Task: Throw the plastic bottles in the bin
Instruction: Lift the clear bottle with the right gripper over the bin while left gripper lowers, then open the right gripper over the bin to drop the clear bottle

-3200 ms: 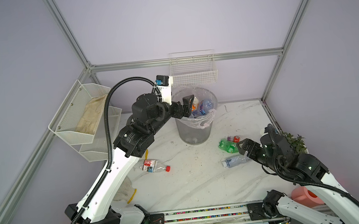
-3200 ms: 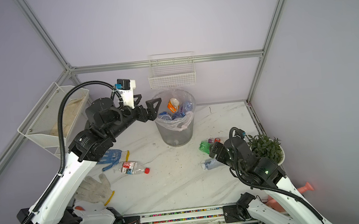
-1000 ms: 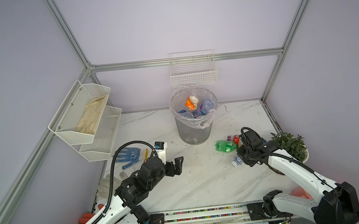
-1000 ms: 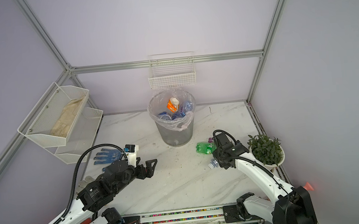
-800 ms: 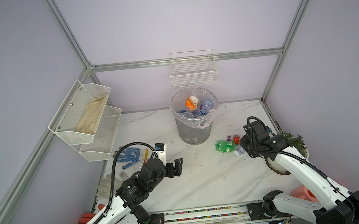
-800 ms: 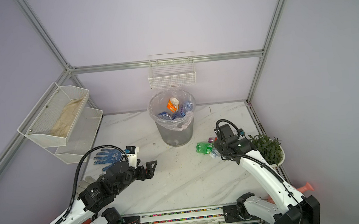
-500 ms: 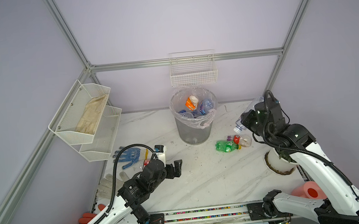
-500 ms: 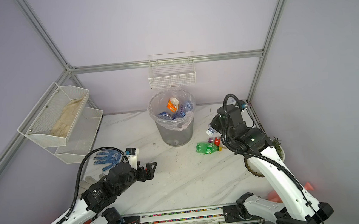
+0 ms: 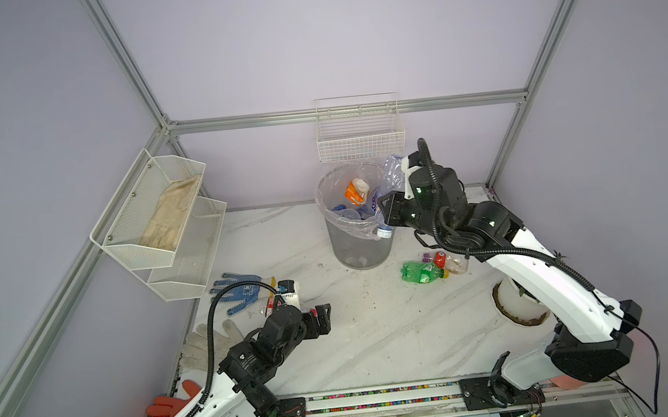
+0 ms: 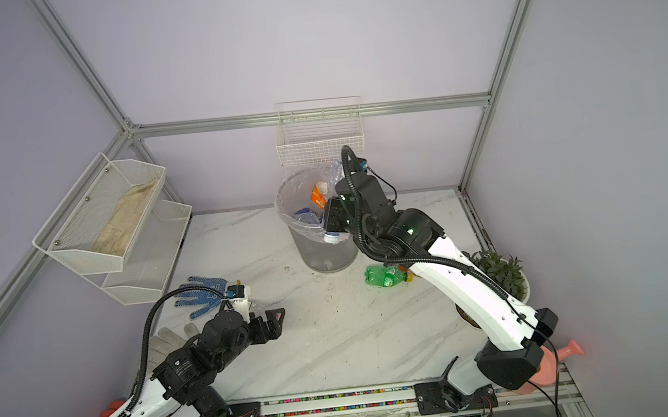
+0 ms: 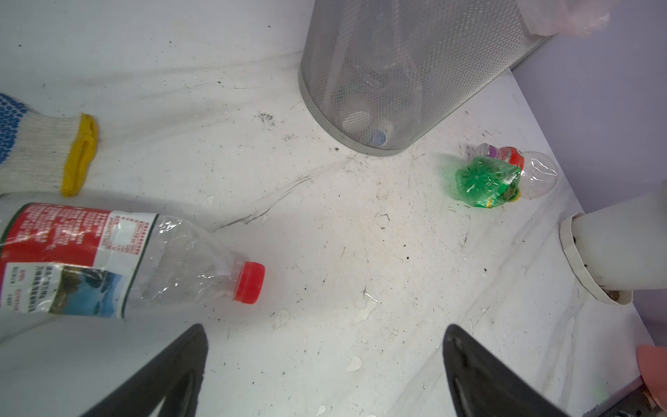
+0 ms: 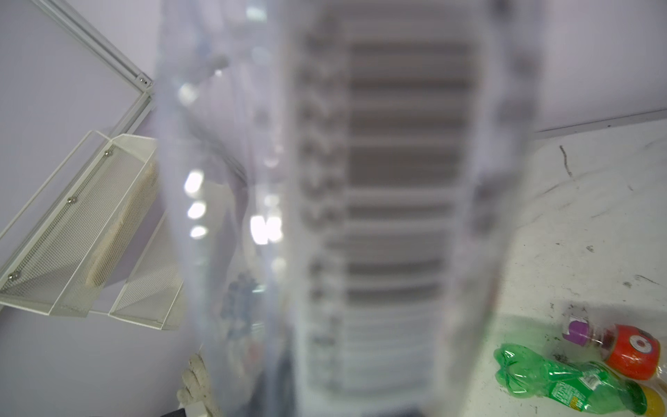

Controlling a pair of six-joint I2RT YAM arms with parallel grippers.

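Note:
My right gripper is shut on a clear plastic bottle and holds it cap-down at the right rim of the bin, a grey mesh basket lined with a clear bag and holding several bottles. The held bottle fills the right wrist view as a blur. A green bottle and a small red-labelled bottle lie on the table right of the bin. My left gripper hangs open low over the table. A red-capped bottle lies just beyond one of its fingers.
A blue-dotted glove, a white glove and an orange glove lie at the left. White wire shelves hang on the left wall and a wire basket above the bin. A plant pot and pink watering can stand at the right.
My right arm has lifted the clear bottle from the table beside the green bottle up to the bin's rim. The left gripper has stayed open and come down from the bin to low over the table.

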